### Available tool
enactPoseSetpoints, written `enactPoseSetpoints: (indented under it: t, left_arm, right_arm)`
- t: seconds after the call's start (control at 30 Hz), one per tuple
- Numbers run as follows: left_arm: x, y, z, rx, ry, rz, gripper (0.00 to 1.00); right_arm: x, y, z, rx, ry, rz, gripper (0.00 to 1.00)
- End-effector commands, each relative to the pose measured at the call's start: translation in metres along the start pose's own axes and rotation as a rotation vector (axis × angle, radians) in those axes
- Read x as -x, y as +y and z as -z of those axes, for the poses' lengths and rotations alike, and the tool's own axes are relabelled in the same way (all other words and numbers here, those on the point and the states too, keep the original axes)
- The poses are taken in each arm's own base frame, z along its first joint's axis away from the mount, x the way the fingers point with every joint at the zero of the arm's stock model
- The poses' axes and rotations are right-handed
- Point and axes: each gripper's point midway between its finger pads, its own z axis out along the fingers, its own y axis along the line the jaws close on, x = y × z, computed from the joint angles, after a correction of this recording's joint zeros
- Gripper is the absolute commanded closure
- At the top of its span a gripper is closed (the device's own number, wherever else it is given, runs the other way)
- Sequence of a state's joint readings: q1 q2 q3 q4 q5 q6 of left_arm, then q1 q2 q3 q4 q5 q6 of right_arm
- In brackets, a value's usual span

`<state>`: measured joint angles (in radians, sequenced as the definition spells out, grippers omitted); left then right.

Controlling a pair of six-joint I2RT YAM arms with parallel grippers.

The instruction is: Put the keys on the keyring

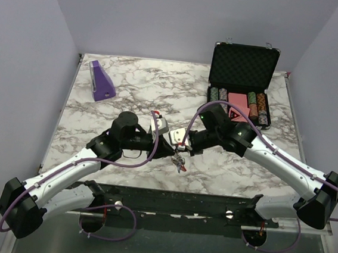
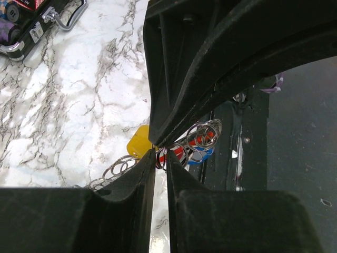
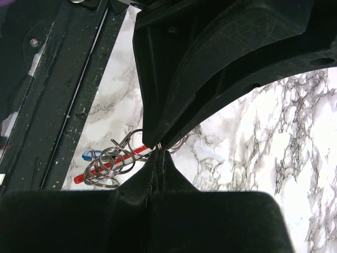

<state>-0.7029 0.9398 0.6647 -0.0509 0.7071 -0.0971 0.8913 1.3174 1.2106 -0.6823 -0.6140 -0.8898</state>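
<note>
Fingers of both arms meet tip to tip over the marble-patterned worktop [image 1: 131,81] in the top view. The left fingers [image 1: 165,151] reach in from 9 o'clock and the right fingers [image 1: 188,147] from 3 o'clock. The small metal keyring bunch with a red crescent piece [image 1: 180,162] dangles just below them at 6 o'clock. An open black case of poker chips [image 1: 242,80] at 1 o'clock and a purple plastic wedge [image 1: 100,81] at 11 o'clock lie well apart from it.

From the left wrist, the left fingers [image 2: 134,184] are closed to a sliver on something thin. Whether that is a key blade or ring wire cannot be told. The yellow-headed key [image 2: 138,145] sits just beside their tips at 9 o'clock. The wire loops, red crescent and a blue-headed key [image 2: 199,156] bunch together at 3 o'clock.

From the right wrist, the right fingers [image 3: 179,184] are pressed together, pinching a wire loop of the keyring [image 3: 113,163], which hangs at 8 o'clock.

The blue-headed key looks already gathered in the loops. The yellow-headed key appears outside them, so threading it is probably what remains.
</note>
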Motion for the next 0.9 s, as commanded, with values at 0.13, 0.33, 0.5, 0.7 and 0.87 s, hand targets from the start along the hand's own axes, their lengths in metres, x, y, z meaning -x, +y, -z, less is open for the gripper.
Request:
enactPoseSetpoints:
  t: [0.13, 0.33, 0.5, 0.7, 0.87]
  left_arm:
    - [0.006, -0.001, -0.002, -0.013, 0.015, -0.023, 1.0]
    - [0.008, 0.003, 0.003, 0.03, -0.023, -0.074, 1.0]
    - [0.014, 0.006, 0.014, 0.089, -0.113, -0.168, 1.0]
    - [0.019, 0.0, 0.025, 0.098, -0.24, -0.316, 1.0]
    - [0.033, -0.011, 0.039, 0.106, -0.383, -0.441, 1.0]
  right_arm:
    - [0.013, -0.007, -0.001, -0.02, -0.032, 0.007, 1.0]
    - [0.014, -0.005, 0.0, -0.019, -0.042, 0.001, 1.0]
    - [0.02, -0.006, 0.001, -0.031, -0.072, -0.018, 0.84]
    - [0.034, -0.011, 0.01, -0.068, -0.16, -0.117, 0.49]
    - [0.057, -0.019, 0.028, -0.086, -0.349, -0.269, 0.45]
